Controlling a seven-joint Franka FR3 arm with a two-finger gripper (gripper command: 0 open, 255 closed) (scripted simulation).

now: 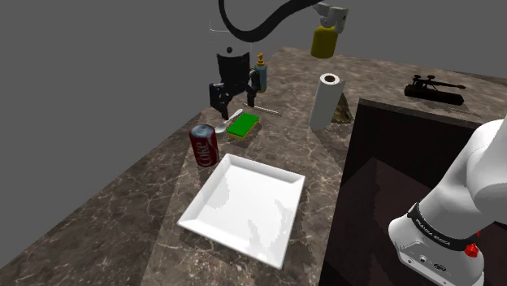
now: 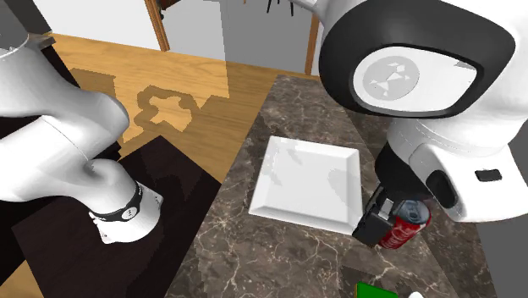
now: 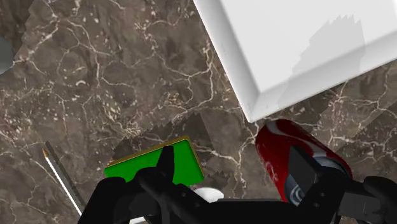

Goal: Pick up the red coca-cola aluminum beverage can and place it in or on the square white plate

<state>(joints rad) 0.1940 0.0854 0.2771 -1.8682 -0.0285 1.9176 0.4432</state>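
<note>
A red cola can (image 1: 205, 146) stands upright on the dark marble counter, just off one corner of the square white plate (image 1: 244, 207). My black gripper (image 1: 222, 106) hangs above the counter between the can and a green sponge (image 1: 242, 123), a little higher than the can's top. In the wrist view the gripper (image 3: 235, 168) is open. Its fingers stand wide apart with nothing between them, and the can (image 3: 286, 149) lies partly behind one finger (image 3: 304, 168), close to the plate's corner (image 3: 254, 108). In the second exterior view the can (image 2: 408, 224) sits beside the gripper (image 2: 376, 222) and the plate (image 2: 309, 182).
Behind the gripper are a soap dispenser (image 1: 260, 73), a paper towel roll (image 1: 327, 101) and a yellow bottle (image 1: 325, 41). A thin stick (image 3: 60, 175) and a spoon (image 1: 234, 116) lie by the sponge. The counter edge drops off at the shoulder view's left. A dark cabinet (image 1: 406, 162) is on the right.
</note>
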